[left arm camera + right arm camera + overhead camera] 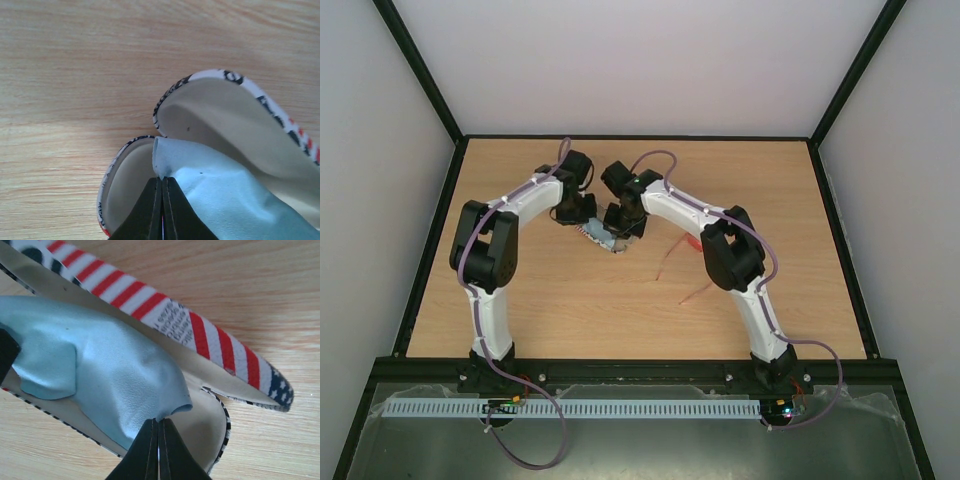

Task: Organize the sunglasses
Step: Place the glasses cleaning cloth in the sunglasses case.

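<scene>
The stars-and-stripes case (599, 238) lies open mid-table, its cream lining showing in the left wrist view (215, 115) and its striped lid in the right wrist view (210, 340). A light-blue cloth (225, 200) lies in the open case. My left gripper (162, 177) is shut on one corner of the cloth. My right gripper (159, 420) is shut on another edge of the cloth (100, 370). In the top view the two grippers, left (586, 224) and right (621, 236), meet over the case. The red-orange sunglasses (669, 258) lie on the table right of the case, partly hidden by the right arm.
The wooden table (570, 310) is walled by a black frame (430, 240) on the left, right and far sides. Both arms arch inward from their bases at the near edge. One thin red temple arm (697, 293) pokes out near the right arm's elbow.
</scene>
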